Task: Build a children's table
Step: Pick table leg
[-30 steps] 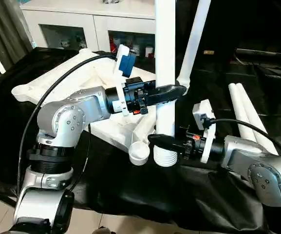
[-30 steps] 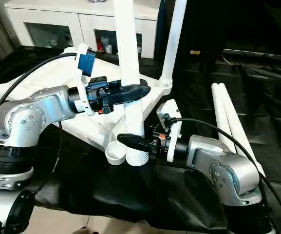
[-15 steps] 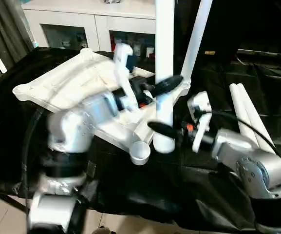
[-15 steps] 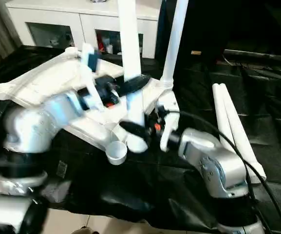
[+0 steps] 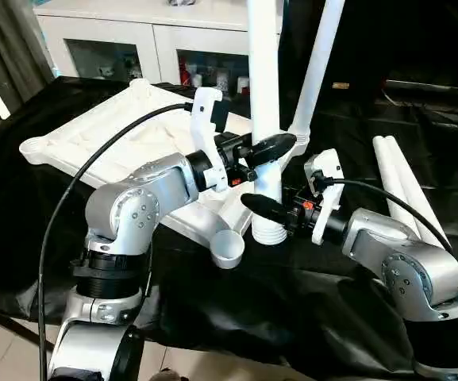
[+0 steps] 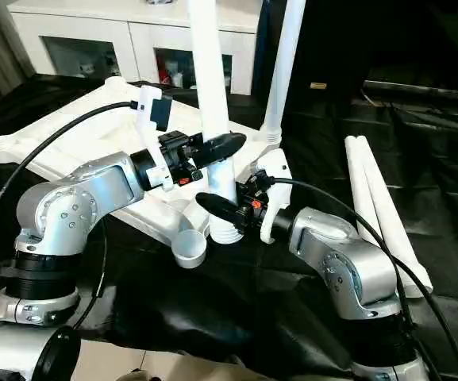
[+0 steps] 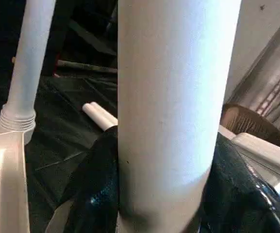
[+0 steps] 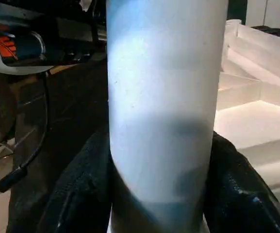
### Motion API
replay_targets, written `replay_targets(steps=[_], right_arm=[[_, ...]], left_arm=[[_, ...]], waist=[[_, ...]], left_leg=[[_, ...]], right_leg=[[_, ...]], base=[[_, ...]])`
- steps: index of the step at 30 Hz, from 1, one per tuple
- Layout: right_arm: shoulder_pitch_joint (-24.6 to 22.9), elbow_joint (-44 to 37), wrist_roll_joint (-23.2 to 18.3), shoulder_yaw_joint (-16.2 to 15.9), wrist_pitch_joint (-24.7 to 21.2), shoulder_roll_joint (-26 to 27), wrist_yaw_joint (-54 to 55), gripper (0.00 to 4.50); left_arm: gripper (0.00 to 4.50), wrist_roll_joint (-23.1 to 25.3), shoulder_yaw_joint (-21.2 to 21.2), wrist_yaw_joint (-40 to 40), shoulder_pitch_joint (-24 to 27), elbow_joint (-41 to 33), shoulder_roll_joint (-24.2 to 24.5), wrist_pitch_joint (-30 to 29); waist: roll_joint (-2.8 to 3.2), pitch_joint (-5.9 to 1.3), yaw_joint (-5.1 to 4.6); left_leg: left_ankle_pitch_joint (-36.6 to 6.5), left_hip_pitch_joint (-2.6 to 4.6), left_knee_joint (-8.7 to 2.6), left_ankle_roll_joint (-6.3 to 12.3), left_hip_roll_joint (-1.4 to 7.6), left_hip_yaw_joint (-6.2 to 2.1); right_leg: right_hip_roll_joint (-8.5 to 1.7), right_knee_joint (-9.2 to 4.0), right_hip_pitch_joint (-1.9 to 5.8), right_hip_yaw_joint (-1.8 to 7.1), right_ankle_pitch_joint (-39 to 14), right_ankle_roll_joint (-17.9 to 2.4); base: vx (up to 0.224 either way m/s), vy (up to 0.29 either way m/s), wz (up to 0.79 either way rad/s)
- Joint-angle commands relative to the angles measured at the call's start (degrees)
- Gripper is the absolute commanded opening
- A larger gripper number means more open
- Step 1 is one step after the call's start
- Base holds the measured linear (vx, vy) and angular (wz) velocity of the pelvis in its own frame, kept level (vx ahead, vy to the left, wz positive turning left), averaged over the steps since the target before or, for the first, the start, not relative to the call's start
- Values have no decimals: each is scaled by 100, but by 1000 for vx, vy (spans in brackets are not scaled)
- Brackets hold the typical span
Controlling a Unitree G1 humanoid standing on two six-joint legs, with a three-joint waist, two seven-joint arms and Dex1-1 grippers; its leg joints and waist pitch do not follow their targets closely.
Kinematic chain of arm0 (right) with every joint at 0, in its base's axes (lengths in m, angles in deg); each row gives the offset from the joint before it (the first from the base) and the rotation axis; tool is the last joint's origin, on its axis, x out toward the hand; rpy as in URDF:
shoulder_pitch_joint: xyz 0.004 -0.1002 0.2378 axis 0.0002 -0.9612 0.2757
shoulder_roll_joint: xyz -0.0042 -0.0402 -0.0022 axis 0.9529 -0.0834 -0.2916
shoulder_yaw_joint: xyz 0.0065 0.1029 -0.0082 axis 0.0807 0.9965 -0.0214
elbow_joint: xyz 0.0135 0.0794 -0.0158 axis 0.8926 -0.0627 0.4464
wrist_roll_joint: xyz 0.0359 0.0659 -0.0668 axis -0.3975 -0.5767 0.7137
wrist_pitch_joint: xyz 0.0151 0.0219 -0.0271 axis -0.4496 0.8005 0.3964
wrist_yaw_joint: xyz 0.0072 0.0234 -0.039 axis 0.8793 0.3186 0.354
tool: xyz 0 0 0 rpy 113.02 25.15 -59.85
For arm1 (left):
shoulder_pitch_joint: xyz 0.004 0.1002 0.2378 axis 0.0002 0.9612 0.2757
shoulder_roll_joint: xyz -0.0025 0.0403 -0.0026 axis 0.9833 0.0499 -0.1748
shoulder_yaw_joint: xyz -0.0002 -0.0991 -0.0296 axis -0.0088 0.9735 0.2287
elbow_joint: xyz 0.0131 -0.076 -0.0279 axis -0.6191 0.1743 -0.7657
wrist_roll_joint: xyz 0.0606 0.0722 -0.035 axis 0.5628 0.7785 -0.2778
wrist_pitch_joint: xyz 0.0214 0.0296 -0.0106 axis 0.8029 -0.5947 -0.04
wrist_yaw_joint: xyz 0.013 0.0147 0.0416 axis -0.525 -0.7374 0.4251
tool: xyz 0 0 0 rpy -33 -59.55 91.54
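The tabletop is lying underside-up on the black cloth. Both grippers are clamping one upright leg, left above right, beside the empty near socket. Next, I judge, it needs seating there.

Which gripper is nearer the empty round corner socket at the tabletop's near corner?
Right. The right gripper clasps the upright leg low down, just beside the socket. The left gripper clasps the same leg higher up, farther above the socket.
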Motion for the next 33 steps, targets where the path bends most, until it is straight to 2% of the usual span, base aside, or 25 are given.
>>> replay_targets(steps=[1,2,4,5,6,8,9,10,11,12,16,17,20,22,23,25,30,32,33], right_arm=[[119,-61,66,-9,162,-25,-10,193],[122,-55,43,4,151,-22,-27,249],[143,-42,-147,82,-5,-38,-145,263],[133,-140,-327,104,-206,-157,-322,269],[128,-185,-366,110,-268,-222,-375,279],[139,-204,-327,118,-330,-369,-408,291],[154,-181,-238,95,-331,-465,-409,308],[164,-172,-238,91,-369,-517,-440,308],[179,-165,-256,81,-440,-602,-508,321],[187,-171,-295,68,-514,-689,-602,328],[213,-203,-510,102,-692,-853,-796,330],[222,-209,-587,136,-751,-860,-812,330],[228,-206,-643,170,-781,-854,-826,330],[229,-197,-676,196,-803,-848,-837,330],[225,-198,-704,203,-830,-842,-856,330],[221,-208,-744,197,-873,-843,-883,330],[212,-227,-839,167,-950,-842,-906,330],[202,-238,-862,153,-967,-844,-913,330],[197,-249,-881,119,-977,-848,-927,330]], left_arm=[[192,-67,136,62,-208,107,18,80],[191,-65,128,34,-219,118,34,84],[191,-36,113,-57,-263,176,89,120],[191,-45,92,-119,-291,182,111,95],[191,-47,72,-146,-305,176,123,74],[190,-48,2,-243,-332,153,164,46],[190,-74,-6,-288,-342,140,162,39],[190,-96,-10,-316,-353,128,163,27],[190,-123,-27,-372,-367,110,172,16],[190,-140,-60,-438,-378,98,190,8],[190,-209,-196,-762,-384,28,307,-32],[190,-227,-234,-855,-368,-22,347,-38],[190,-218,-312,-961,-332,-95,411,-29],[190,-220,-373,-1045,-293,-174,456,-23],[190,-212,-414,-1090,-270,-200,486,-23],[190,-172,-459,-1124,-244,-214,511,18],[190,-206,-509,-1208,-239,-269,522,18],[190,-196,-546,-1241,-235,-289,550,24],[190,-115,-654,-1316,-224,-296,623,79]], waist=[[-78,-420,-6],[-69,-423,1],[-65,-422,0],[-116,-419,-12],[-105,-417,1],[-84,-426,13],[-108,-425,13],[-111,-423,9],[-87,-421,10],[-101,-422,13],[-101,-421,21],[-71,-423,28],[-97,-427,21],[-92,-426,21],[-112,-424,17],[-95,-420,22],[-110,-422,25],[-90,-424,24],[-104,-427,25]], left_leg=[[-496,28,-326,94,65,2],[-489,30,-325,93,66,0],[-486,26,-324,110,65,-3],[-496,28,-326,141,65,5],[-478,26,-327,153,58,2],[-404,28,-320,161,72,-2],[-361,18,-318,168,67,1],[-367,19,-314,165,65,6],[-381,19,-311,165,59,6],[-401,25,-310,167,65,9],[-424,23,-311,185,62,6],[-408,25,-310,190,65,2],[-394,20,-312,180,74,2],[-399,25,-311,175,74,4],[-414,24,-311,164,76,7],[-433,28,-312,157,71,8],[-420,27,-313,138,69,9],[-412,23,-315,133,75,3],[-415,28,-317,129,78,1]], right_leg=[[-358,-416,354,266,-926,-807],[-362,-411,354,268,-925,-809],[-358,-406,357,267,-919,-807],[-354,-417,367,266,-926,-800],[-352,-407,377,264,-927,-800],[-357,-396,370,270,-863,-795],[-362,-392,372,268,-832,-803],[-361,-396,367,270,-847,-802],[-362,-400,368,269,-879,-808],[-362,-410,369,272,-937,-809],[-366,-413,372,268,-1025,-803],[-368,-408,363,269,-1005,-818],[-366,-394,368,265,-902,-882],[-366,-394,364,263,-905,-898],[-365,-397,366,265,-915,-898],[-367,-406,363,265,-1003,-876],[-364,-406,362,264,-1034,-838],[-367,-403,363,264,-1011,-839],[-368,-395,366,263,-1000,-843]], base=[[0,0,0],[0,0,0],[0,0,0],[0,0,0],[0,0,0],[0,0,0],[0,0,0],[0,0,0],[0,0,0],[0,0,0],[0,0,0],[0,0,0],[0,0,0],[0,0,0],[0,0,0],[0,0,0],[0,0,0],[0,0,0],[0,0,0]])
